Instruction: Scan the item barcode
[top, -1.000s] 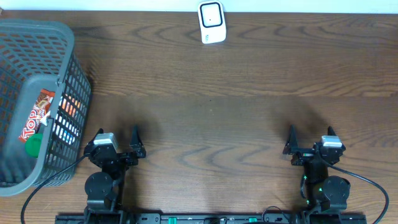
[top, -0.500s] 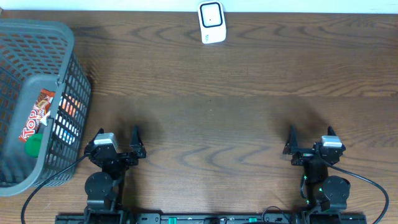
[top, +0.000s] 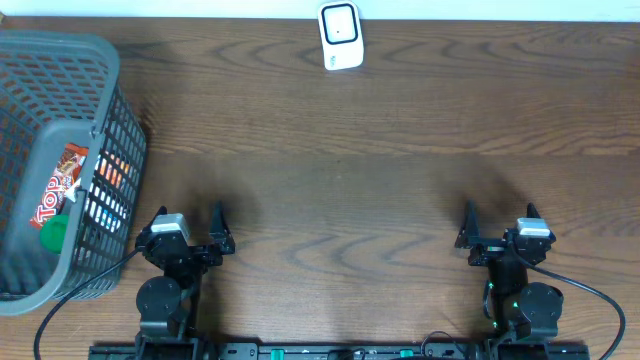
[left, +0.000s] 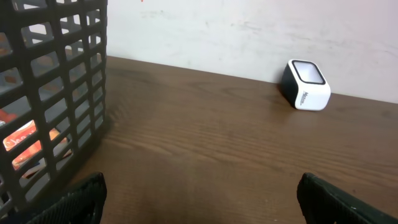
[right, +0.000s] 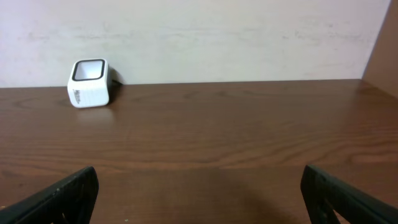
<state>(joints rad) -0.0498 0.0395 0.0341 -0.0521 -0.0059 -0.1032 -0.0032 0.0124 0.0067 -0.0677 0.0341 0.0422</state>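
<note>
The left end effector (top: 189, 215) sat at 7 o'clock on the wooden counter (top: 340, 170) and the right end effector (top: 499, 214) at 5 o'clock, each with its jaws spread wide and nothing between them. In both wrist views only the dark fingertips (left: 84, 198) showed, cut off by the lower corners of the frame. The white scanner (top: 341, 36) stood at 12 o'clock against the back edge, well apart from both arms; the lettering on its side was too blurred to read. The grey basket (top: 125, 130) filled the 9 to 10 o'clock corner and ran out of the overhead view at the left. Inside it lay a red and orange snack packet (top: 60, 185), its printed name partly readable, and no barcode could be made out on it. Beside the packet sat a green round thing (top: 52, 232) that was too small to identify. More coloured items behind the mesh wall were broken up by the bars and could not be told apart.
</note>
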